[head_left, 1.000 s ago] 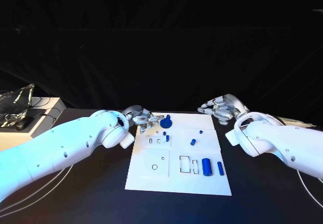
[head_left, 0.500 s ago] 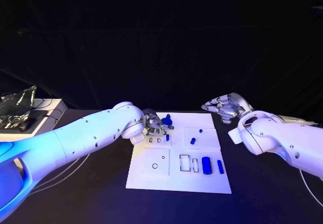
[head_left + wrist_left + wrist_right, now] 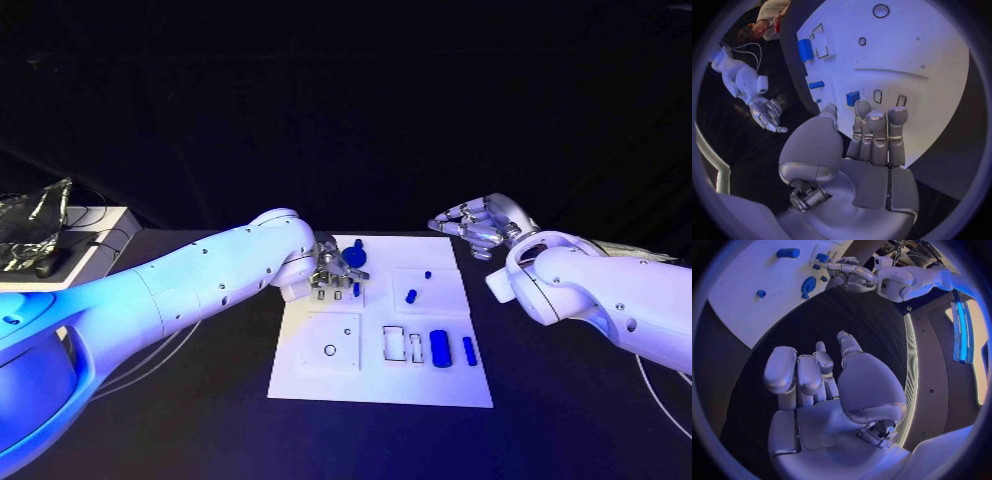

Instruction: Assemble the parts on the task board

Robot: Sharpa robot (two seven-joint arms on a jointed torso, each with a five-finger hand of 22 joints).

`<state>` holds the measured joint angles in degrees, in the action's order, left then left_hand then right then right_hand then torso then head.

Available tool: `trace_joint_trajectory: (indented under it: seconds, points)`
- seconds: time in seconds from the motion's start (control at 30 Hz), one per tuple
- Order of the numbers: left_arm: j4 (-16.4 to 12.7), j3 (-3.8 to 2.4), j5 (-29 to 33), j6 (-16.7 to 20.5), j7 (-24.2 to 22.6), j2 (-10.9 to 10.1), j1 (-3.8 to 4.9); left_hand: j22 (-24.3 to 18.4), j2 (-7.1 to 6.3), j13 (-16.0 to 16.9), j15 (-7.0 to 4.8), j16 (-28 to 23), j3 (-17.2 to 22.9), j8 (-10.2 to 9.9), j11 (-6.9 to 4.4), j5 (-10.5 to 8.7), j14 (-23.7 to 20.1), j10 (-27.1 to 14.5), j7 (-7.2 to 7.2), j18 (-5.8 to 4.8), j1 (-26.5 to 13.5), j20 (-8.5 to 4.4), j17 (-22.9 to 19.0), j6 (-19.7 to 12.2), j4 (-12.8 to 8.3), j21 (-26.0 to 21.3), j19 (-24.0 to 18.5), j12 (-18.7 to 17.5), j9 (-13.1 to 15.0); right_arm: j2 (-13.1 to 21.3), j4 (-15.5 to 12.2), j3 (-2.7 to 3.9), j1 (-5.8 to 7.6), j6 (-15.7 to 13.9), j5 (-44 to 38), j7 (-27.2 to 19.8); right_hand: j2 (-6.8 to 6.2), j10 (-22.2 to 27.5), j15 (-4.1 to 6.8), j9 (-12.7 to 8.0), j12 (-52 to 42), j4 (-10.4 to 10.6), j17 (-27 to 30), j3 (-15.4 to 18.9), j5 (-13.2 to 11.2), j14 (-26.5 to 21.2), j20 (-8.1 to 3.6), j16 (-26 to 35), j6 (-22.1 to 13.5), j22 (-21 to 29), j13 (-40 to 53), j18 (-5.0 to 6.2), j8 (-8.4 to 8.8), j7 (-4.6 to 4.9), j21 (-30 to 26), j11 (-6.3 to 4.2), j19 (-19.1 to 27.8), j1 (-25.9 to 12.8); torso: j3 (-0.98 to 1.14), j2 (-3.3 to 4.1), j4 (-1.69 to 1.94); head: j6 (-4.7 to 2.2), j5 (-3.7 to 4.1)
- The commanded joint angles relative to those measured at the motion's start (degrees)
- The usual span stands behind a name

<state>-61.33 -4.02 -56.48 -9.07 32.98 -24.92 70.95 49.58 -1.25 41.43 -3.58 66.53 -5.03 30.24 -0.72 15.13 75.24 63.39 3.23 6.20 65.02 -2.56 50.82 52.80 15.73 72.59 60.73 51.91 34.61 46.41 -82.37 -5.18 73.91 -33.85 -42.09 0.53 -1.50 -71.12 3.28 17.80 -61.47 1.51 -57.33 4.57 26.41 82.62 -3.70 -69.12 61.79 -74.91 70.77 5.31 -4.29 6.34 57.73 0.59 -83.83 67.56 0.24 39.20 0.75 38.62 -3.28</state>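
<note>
Two hands: your left hand (image 3: 335, 270), fingers apart & empty, hovers just behind board (image 3: 382, 385) slots at 11 o'clock; right hand (image 3: 476, 225) curled, empty.

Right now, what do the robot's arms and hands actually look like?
Both arms are smooth, rounded white shells, dotted with small dark holes. The left arm and right arm each end in a silver metallic hand: the left hand and right hand have segmented fingers with rounded padded tips and a broad palm. Thin pale cables trail on the table beside each arm.
</note>
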Motion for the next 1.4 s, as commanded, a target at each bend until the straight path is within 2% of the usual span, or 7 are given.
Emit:
trace_joint_trajectory:
  seconds: [0.03,0.13,0.37,0.43,0.63,1.13,1.4]
  points:
    - [0.19,0.00,-1.57,-3.63,1.53,0.27,0.27,0.44,-0.66,-0.02,-0.07,0.41,0.67,0.15,-0.07,0.14,-0.04,0.03,-0.17,0.40,-0.08,0.13,0.18,0.31,0.06,-0.30,0.49,-0.26,0.67,0.03,-0.03,0.04,0.04,0.92,-0.77,0.16,0.21,0.15,0.09,0.07,0.36,-0.05,0.09,0.30,0.24,-0.03,-0.45,-0.14,-0.37,-7.84,-0.01,0.21,0.30,-0.08,-0.32,0.08,-3.91,-0.44,-0.04,-0.02,0.10,0.17,0.12]
    - [0.30,0.01,-1.64,-4.01,1.57,0.41,0.29,0.78,-0.88,0.03,0.00,0.44,1.04,0.12,-0.04,0.13,-0.05,-0.04,-0.13,0.35,-0.23,0.15,0.21,0.26,0.14,-0.59,0.51,-0.24,1.08,0.04,-0.02,0.04,0.05,0.94,-0.86,0.27,0.15,0.16,0.09,0.07,0.40,-0.01,0.09,0.29,0.34,-0.03,-0.44,-0.14,-0.39,-7.84,-0.02,0.22,0.30,-0.08,-0.32,0.09,-3.91,-0.45,-0.13,0.01,0.11,0.16,0.25]
    - [0.87,0.03,-1.67,-4.32,1.47,1.07,0.31,1.07,-1.09,0.06,0.00,0.59,1.11,0.05,-0.03,0.08,-0.01,-0.07,-0.13,0.32,-0.40,0.11,0.36,0.27,0.24,-0.60,0.58,-0.20,1.18,-0.03,0.00,0.04,0.06,1.08,-1.01,0.43,0.14,0.16,0.09,0.07,0.40,-0.01,0.09,0.29,0.35,-0.03,-0.44,-0.14,-0.40,-7.84,-0.02,0.22,0.30,-0.08,-0.32,0.09,-3.91,-0.45,-0.18,0.13,-0.04,0.29,0.36]
    - [1.11,0.07,-1.59,-4.31,1.42,1.25,0.31,1.17,-0.99,0.08,0.00,0.62,1.24,0.02,-0.04,0.11,-0.03,-0.09,-0.13,0.32,-0.37,0.13,0.37,0.27,0.21,-0.65,0.55,-0.16,1.24,-0.04,0.00,0.04,0.06,1.14,-1.02,0.47,0.14,0.16,0.09,0.07,0.40,-0.01,0.09,0.29,0.35,-0.03,-0.44,-0.14,-0.40,-7.84,-0.02,0.22,0.30,-0.08,-0.32,0.09,-3.91,-0.45,-0.19,0.12,0.02,0.36,0.45]
    - [1.65,0.62,-1.04,-4.11,0.92,1.58,0.31,0.85,-0.35,0.07,0.13,0.18,1.51,-0.08,0.10,0.14,-0.55,-0.45,0.02,0.37,0.42,0.22,-0.21,0.02,-0.42,-1.13,-0.04,-0.22,1.39,-0.06,-0.04,0.04,0.07,1.28,-1.13,0.63,0.14,0.16,0.09,0.07,0.40,-0.01,0.09,0.29,0.35,-0.03,-0.44,-0.14,-0.40,-7.84,-0.02,0.22,0.30,-0.08,-0.32,0.09,-3.91,-0.45,-0.22,0.08,0.21,0.53,0.69]
    - [2.65,1.40,1.02,-2.40,-0.51,2.27,0.30,1.00,0.51,-0.16,0.27,0.02,1.15,-0.04,0.22,0.06,-1.15,-0.86,0.16,0.41,1.19,0.44,-0.87,-0.30,-1.93,-2.11,-0.70,-0.02,1.79,-0.20,-0.06,0.04,0.07,1.31,-1.40,0.69,0.20,0.10,0.08,0.06,0.35,0.09,0.08,0.23,0.41,-0.03,-0.42,-0.16,-0.37,-7.83,0.03,0.24,0.29,-0.07,-0.39,0.08,-3.92,-0.47,-0.22,0.07,0.18,0.76,0.88]
    - [2.75,1.65,1.54,-1.78,-1.02,2.31,0.29,0.90,0.55,-0.24,0.29,-0.01,0.94,-0.03,0.24,0.03,-1.26,-0.92,0.16,0.47,1.13,0.47,-1.00,-0.30,-1.96,-2.40,-0.96,0.02,1.81,-0.24,-0.01,0.04,0.07,1.35,-1.48,0.77,0.20,0.10,0.08,0.06,0.35,0.09,0.08,0.23,0.41,-0.03,-0.42,-0.16,-0.37,-7.83,0.03,0.24,0.29,-0.07,-0.39,0.08,-3.92,-0.47,-0.21,0.09,0.21,0.67,0.89]
